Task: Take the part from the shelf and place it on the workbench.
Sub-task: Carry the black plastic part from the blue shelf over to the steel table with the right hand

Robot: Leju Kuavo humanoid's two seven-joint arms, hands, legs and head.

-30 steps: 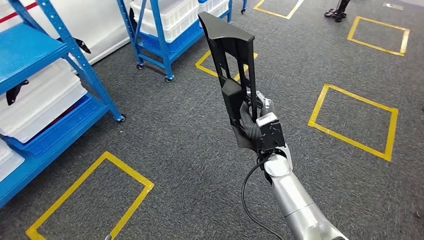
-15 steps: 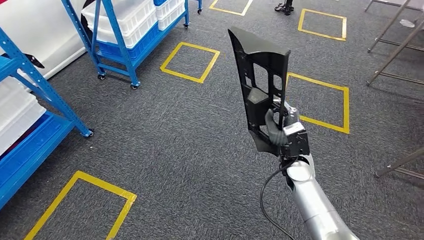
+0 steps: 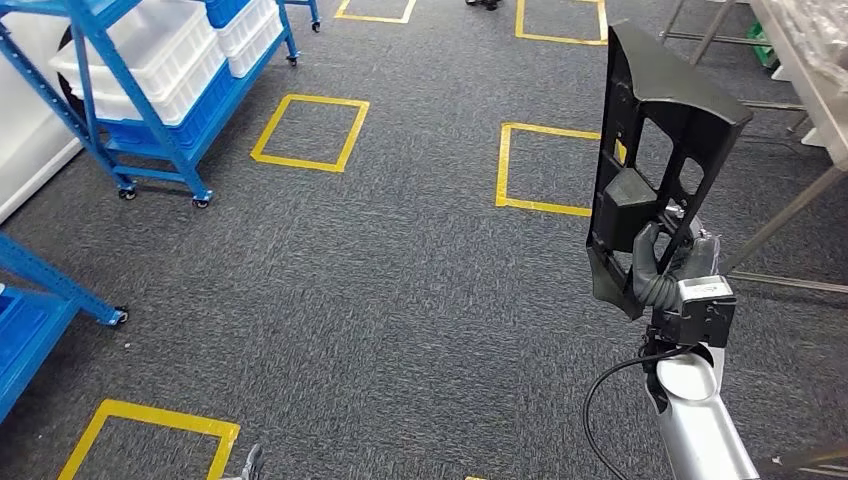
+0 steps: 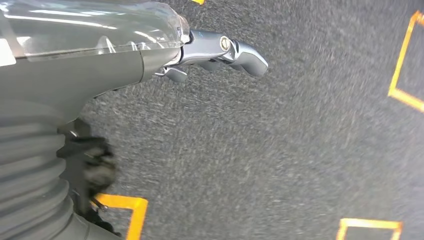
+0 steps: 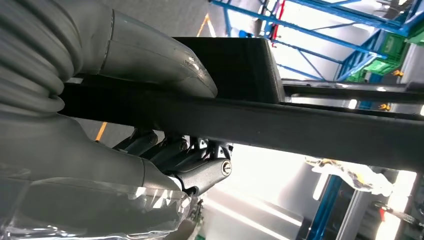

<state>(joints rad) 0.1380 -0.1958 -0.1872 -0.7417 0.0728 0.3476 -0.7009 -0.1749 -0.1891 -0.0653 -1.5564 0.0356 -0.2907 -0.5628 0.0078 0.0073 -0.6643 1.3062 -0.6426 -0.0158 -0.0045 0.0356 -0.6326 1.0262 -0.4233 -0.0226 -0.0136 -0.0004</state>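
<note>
The part is a tall black plastic frame with cut-out windows, held upright at the right of the head view. My right hand grips it near its lower end. In the right wrist view the thumb lies over a black bar of the part, and the darker fingers curl under it. A corner of the workbench, on grey metal legs, shows at the far right behind the part. My left hand hangs over grey carpet, fingers stretched out and holding nothing.
A wheeled blue shelf with white bins stands at the back left. Another blue shelf's foot is at the left edge. Yellow tape squares mark the grey carpet. The workbench legs slant beside the part.
The whole view has swung right: the blue shelves slid left and the workbench corner came in at the right. My right hand still holds the part upright.
</note>
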